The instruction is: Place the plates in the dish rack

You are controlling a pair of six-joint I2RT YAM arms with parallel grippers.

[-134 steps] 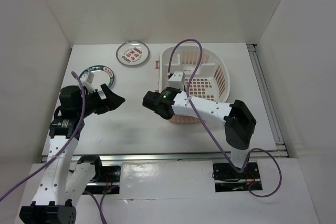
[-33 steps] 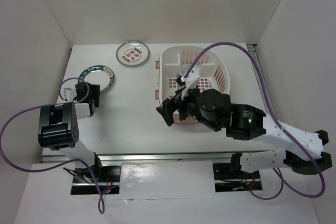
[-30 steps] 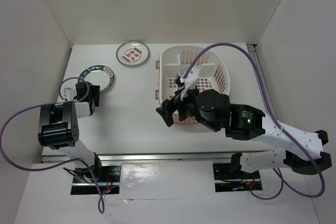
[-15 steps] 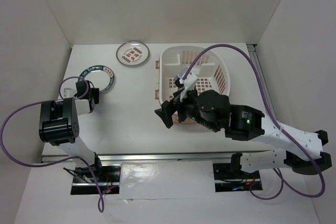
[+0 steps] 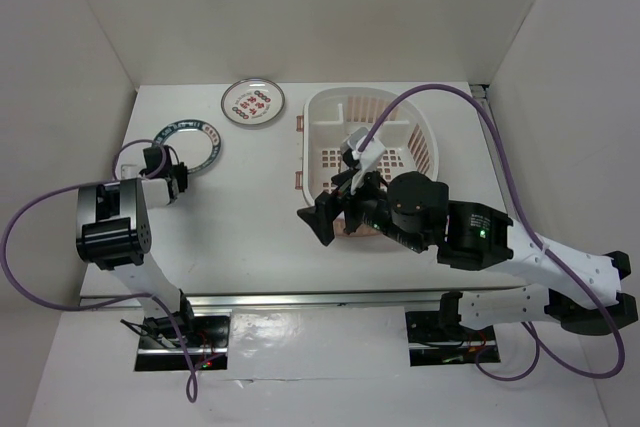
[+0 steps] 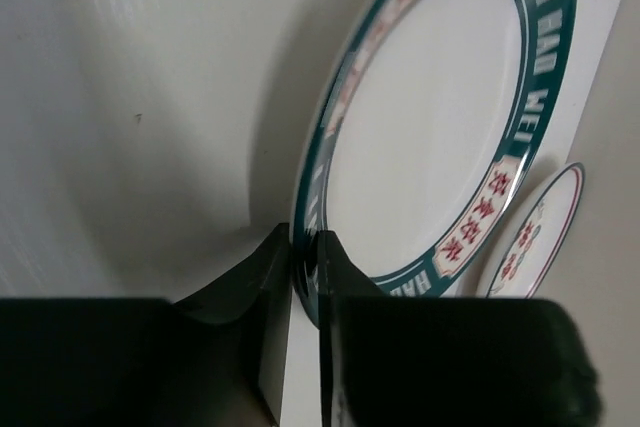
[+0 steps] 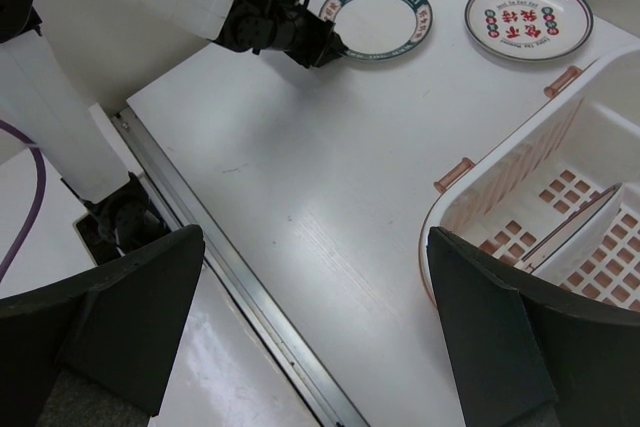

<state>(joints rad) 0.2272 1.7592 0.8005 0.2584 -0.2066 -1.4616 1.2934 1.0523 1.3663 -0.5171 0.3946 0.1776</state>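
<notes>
**Item 1.** Left gripper (image 6: pixel 301 244): well left of dish rack (image 7: pixel 520 147), fingers pinched on near rim of teal-band plate (image 5: pixel 188 144). Plate is not lifted. Rack lies to plate's right, so your carry likely runs rightward. Left arm is the nearer.

**Item 2.** Red-character plate (image 5: pixel 253 102): flat on table, just left of rack's far end, untouched.

**Item 3.** Right gripper (image 5: pixel 325 215): at rack's near-left edge, fingers spread wide, empty.

**Item 4.** Rack contents: one plate on edge (image 7: pixel 572 230), pattern hidden.
</notes>
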